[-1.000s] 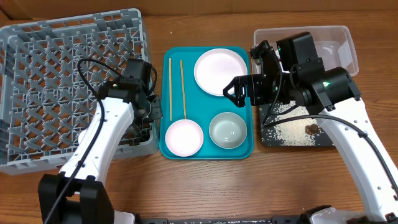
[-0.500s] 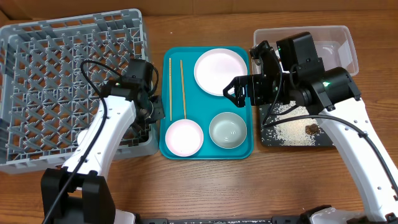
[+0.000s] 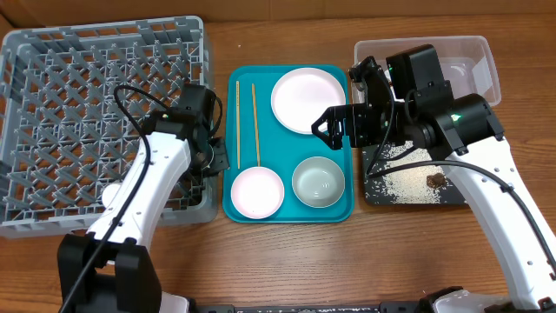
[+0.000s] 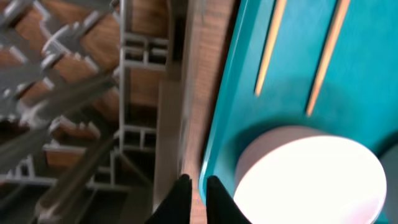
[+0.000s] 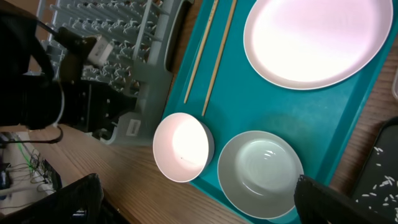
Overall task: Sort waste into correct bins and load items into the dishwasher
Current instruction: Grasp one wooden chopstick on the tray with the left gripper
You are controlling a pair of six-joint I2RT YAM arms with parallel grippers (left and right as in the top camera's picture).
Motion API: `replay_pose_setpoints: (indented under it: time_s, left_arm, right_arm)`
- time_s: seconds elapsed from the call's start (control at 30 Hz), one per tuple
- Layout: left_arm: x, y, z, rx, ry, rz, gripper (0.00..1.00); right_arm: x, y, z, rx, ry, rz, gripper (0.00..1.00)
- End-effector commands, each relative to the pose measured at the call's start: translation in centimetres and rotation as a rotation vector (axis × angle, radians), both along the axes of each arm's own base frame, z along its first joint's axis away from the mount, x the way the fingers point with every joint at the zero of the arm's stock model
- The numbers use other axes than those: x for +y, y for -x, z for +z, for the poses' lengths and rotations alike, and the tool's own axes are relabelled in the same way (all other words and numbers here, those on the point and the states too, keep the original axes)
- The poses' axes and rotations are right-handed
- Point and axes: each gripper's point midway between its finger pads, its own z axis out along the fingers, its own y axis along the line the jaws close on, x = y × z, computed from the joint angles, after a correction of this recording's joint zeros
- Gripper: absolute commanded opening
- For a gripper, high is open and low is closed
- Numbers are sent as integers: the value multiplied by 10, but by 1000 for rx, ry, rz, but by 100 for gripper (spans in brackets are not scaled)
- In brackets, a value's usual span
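The grey dish rack (image 3: 87, 122) fills the left side. My left gripper (image 3: 207, 163) is just opening at its right wall, beside the teal tray; in the left wrist view (image 4: 194, 190) the fingers are slightly parted beside a blurred strip of wall. On the tray lie a pale plate (image 3: 307, 100), two chopsticks (image 3: 255, 122), a pink bowl (image 3: 257, 192) and a grey-green bowl (image 3: 318, 183). My right gripper (image 3: 333, 129) is open and empty, above the tray's right edge next to the plate; it also shows in the right wrist view (image 5: 199, 208). The clear tub (image 3: 476, 48) stands at the far right. Wrapper, tissue and cup are out of view.
The teal tray (image 3: 280, 148) sits mid-table between rack and right arm. A black tray (image 3: 382, 193) with white grains and a brown lump (image 3: 433, 180) lies under the right arm, in front of the tub. Bare wood runs along the front.
The dish rack has shifted slightly, its far right corner swinging to the right, with the left gripper at its wall. The right arm has not moved.
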Motion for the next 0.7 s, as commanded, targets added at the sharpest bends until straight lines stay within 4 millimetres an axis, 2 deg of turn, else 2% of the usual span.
replay_pose_setpoints:
  time_s: [0.0, 0.03, 0.1, 0.13, 0.17, 0.27, 0.3, 0.37, 0.43, 0.5, 0.67]
  left_arm:
    - [-6, -21, 46, -93, 30, -2, 20]
    - [-9, -27, 64, -130, 34, -17, 29]
    - [-17, -41, 96, -220, 48, -60, 58]
    - [-24, -51, 114, -276, 65, -88, 81]
    - [-29, -59, 128, -324, 84, -97, 100]
    - [-45, -77, 156, -433, 152, -124, 100]
    - [-46, -80, 159, -450, 155, -125, 100]
    - [-46, -88, 156, -468, 139, -117, 92]
    - [-47, -93, 141, -444, 108, -105, 87]
    - [-56, -95, 118, -392, 76, -125, 83]
    - [-71, -108, 63, -302, -69, -170, 72]
  right_arm:
    - [0, -1, 6, -23, -5, -1, 100]
    - [0, -1, 6, -22, -5, -1, 100]
    - [0, -1, 6, -22, -5, -1, 100]
    - [0, -2, 7, -26, -6, -1, 100]
    - [1, -3, 8, -31, -8, -1, 100]
    - [1, -3, 8, -32, -8, -2, 100]
    - [-1, -4, 6, -32, 2, -8, 100]
    - [-19, -14, -2, -36, 91, -114, 100]
    - [-58, -29, -12, -14, 218, -386, 100]
    - [-81, -34, -15, -9, 275, -532, 100]
    - [-76, -34, -14, 6, 238, -529, 100]
